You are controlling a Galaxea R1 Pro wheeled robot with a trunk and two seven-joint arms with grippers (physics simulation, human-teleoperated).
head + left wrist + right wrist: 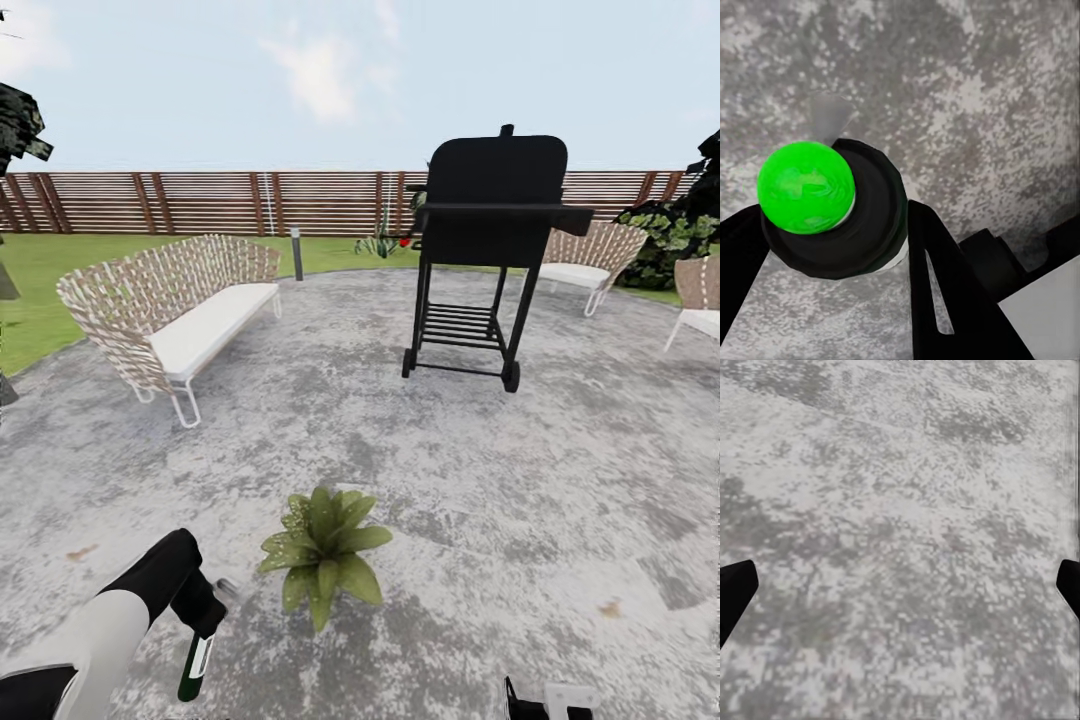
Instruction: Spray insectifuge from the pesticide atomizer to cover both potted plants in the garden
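Observation:
My left gripper [207,622] is shut on the pesticide atomizer [195,662], a slim dark green bottle with a white label that hangs below the hand, low over the grey patio. In the left wrist view the atomizer [866,221] sits end-on between the two black fingers [945,277], with a bright green ball on its end. One potted plant [322,548], a speckled green rosette, stands on the paving just right of that gripper. A second spiky plant [378,243] is far off near the fence. My right gripper [900,585] is open over bare paving, and the right gripper [545,702] also shows at the head view's lower edge.
A black grill cart [487,255] stands on the patio [560,480] ahead. A woven sofa [175,310] is at the left, and woven chairs [590,258] at the right. A short post [297,254], lawn, dark bushes [675,235] and a brown slatted fence [210,203] lie beyond.

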